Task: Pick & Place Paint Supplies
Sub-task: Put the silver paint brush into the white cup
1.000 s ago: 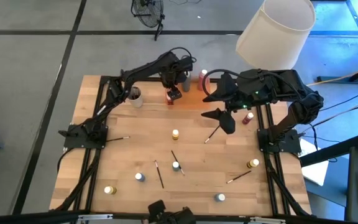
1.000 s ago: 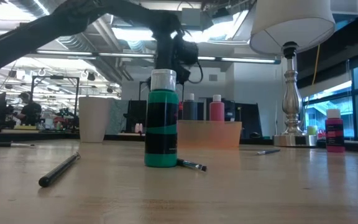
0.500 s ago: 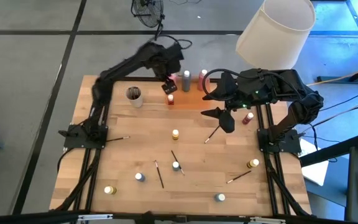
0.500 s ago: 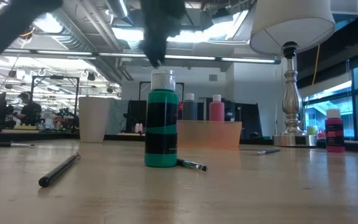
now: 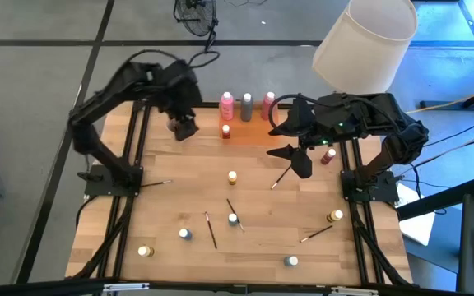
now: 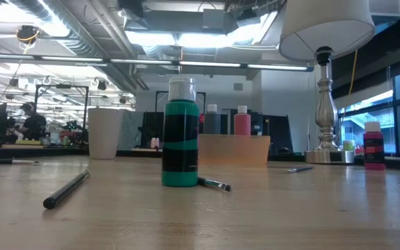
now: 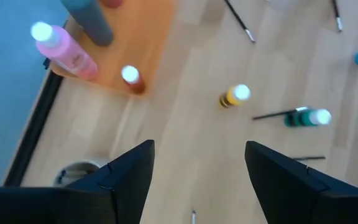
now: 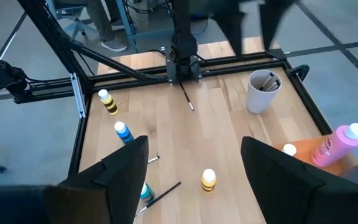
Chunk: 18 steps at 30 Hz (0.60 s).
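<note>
On the orange tray (image 5: pixel 249 123) at the far edge stand a pink bottle (image 5: pixel 227 103), a grey bottle (image 5: pixel 247 104), another pink bottle (image 5: pixel 268 100) and a small red-orange pot (image 5: pixel 226 131). My left gripper (image 5: pixel 183 126) hangs open high above the beige cup (image 7: pixel 76 172), left of the tray, holding nothing. My right gripper (image 5: pixel 296 156) hovers open right of the tray, also holding nothing. Small paint bottles stand loose on the table, among them a yellow one (image 5: pixel 232 177) and a green one (image 6: pixel 180 135). Thin brushes (image 5: pixel 230 207) lie flat around them.
A magenta bottle (image 5: pixel 327 154) stands under the right arm. More bottles stand near the front edge: blue (image 5: pixel 185 234), yellow (image 5: pixel 145 251), blue (image 5: pixel 291 261), yellow (image 5: pixel 336 215). A lamp (image 5: pixel 364 45) stands at the far right corner. Bare wood lies at the table's left middle.
My left gripper has risen from just over the tray's left end and swung toward the table's left edge, tipping less steeply down; it stays open. The small pot stands where it was on the tray. The left arm has almost left the low view.
</note>
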### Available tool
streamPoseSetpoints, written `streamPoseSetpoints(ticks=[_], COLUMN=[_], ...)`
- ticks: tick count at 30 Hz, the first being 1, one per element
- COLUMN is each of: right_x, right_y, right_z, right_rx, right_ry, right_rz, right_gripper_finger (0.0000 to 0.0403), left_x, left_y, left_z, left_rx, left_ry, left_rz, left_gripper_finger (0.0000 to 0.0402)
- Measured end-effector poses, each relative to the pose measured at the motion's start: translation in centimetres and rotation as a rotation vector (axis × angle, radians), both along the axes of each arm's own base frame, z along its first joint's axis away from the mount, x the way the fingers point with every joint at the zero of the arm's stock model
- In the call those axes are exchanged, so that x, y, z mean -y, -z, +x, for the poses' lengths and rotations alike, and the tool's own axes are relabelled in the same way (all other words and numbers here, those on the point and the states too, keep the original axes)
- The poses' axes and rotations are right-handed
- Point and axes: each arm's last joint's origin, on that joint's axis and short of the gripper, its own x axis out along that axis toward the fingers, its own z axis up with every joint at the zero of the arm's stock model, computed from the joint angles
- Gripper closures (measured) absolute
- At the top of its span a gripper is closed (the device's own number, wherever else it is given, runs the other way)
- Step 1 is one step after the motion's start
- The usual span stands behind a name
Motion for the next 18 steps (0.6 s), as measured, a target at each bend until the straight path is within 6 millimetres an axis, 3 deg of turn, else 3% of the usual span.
streamPoseSetpoints(ticks=[7, 12, 18], right_x=[-0.4, -2.3, -4.8], right_y=[0.5, 1.0, 2.2], right_z=[0.0, 0.5, 1.0], right_rx=[-0.051, -0.08, -0.144], right_ry=[-0.046, -0.248, -0.367], right_rz=[0.04, 0.075, 0.024], right_gripper_finger=[0.0141, 0.0141, 0.0141], left_x=[3.1, 5.4, 8.3], left_y=[1.9, 4.5, 7.6], left_z=[-1.5, -2.2, -3.6], left_rx=[-0.024, -0.16, -0.273], left_ry=[-0.06, -0.144, -0.076], left_rz=[-0.092, -0.2, -0.204], left_gripper_finger=[0.0153, 0.0155, 0.0157])
